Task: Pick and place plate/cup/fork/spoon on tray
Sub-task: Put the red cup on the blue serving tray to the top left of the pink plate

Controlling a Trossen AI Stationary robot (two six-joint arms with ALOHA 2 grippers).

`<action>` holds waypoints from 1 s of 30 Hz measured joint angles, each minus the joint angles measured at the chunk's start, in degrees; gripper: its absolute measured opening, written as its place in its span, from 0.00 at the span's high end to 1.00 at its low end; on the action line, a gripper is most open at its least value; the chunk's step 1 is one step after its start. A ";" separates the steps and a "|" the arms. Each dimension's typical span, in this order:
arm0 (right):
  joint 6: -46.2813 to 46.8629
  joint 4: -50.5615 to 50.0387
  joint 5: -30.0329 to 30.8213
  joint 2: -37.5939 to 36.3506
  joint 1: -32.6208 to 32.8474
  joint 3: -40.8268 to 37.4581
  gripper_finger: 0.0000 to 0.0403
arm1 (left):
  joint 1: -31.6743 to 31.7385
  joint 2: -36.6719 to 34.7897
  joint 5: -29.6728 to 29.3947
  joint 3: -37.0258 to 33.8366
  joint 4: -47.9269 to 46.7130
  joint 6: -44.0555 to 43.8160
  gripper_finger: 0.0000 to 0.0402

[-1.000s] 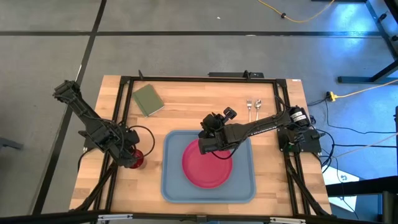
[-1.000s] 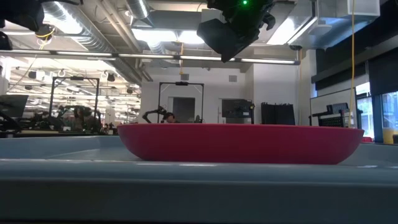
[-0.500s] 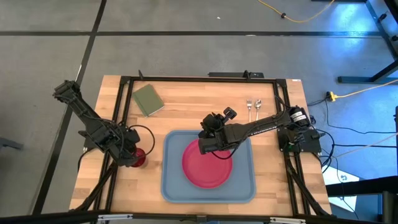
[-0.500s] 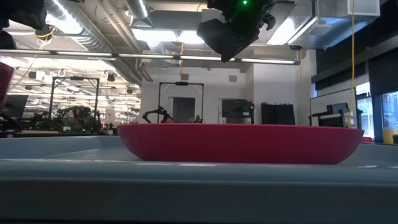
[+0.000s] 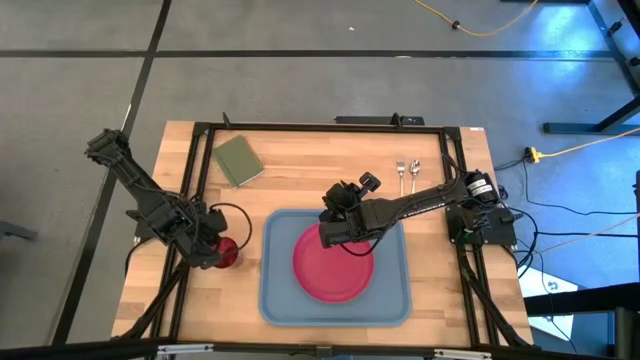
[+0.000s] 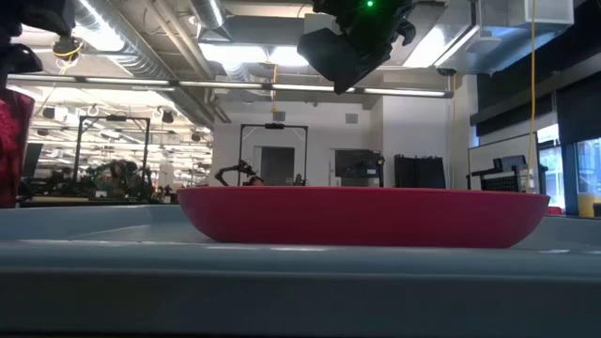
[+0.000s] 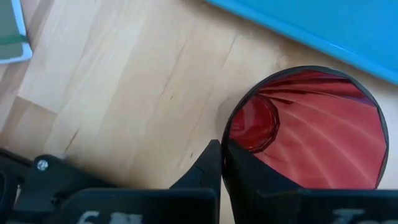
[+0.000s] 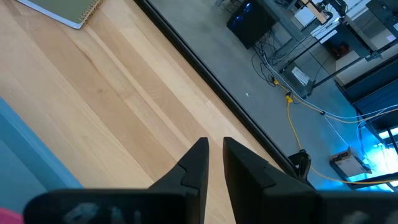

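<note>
My left gripper point(image 5: 215, 250) is shut on the small dark red cup point(image 5: 227, 252), over the wood just left of the light blue tray point(image 5: 275, 300). The cup also shows at the left edge of the low view point(image 6: 13, 145). The pink-red plate point(image 5: 335, 270) lies flat in the tray. My right gripper point(image 5: 335, 232) hangs beyond the plate's far rim, by the tray's far edge, fingers all but together, empty. The fork point(image 5: 400, 170) and the spoon point(image 5: 415, 170) lie side by side on the table at the far right. My left gripper pinches the cup's wall at its rim point(image 7: 227, 138). One finger point(image 7: 208, 167) is outside the cup and the other seems to be inside. The fingers come from above, slanting down. The cup stays upright, mouth up; I cannot tell whether its base is clear of the table.
A green square pad point(image 5: 238, 160) lies at the table's far left. A black frame point(image 5: 300, 127) runs round the table's edges. Bare wood lies between the pad and the cutlery, and the tray has bare floor point(image 5: 395, 300) around the plate.
My left gripper has carried the cup a little toward the tray. The cup has come into the low view from its left edge. My right gripper has kept still.
</note>
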 joint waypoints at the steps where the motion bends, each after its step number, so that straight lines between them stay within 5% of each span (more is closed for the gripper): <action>1: 0.00 0.00 0.00 0.00 -0.01 0.00 0.87 | 0.02 0.00 -0.07 0.30 -0.08 0.27 0.99; 6: 0.00 -0.02 0.00 0.00 0.02 0.00 0.87 | 0.02 0.00 -6.35 4.47 0.29 3.22 0.99; 14: -0.02 -0.02 0.00 0.00 0.00 0.00 0.87 | 2.11 0.16 -22.99 8.70 12.84 25.95 1.00; 23: -0.04 -0.03 0.00 0.00 0.01 0.00 0.87 | 13.33 1.79 -24.06 8.67 17.58 36.29 1.00; 30: -0.24 -0.04 0.00 0.00 -0.01 0.00 0.87 | 22.09 7.16 -18.31 8.66 18.64 38.99 1.00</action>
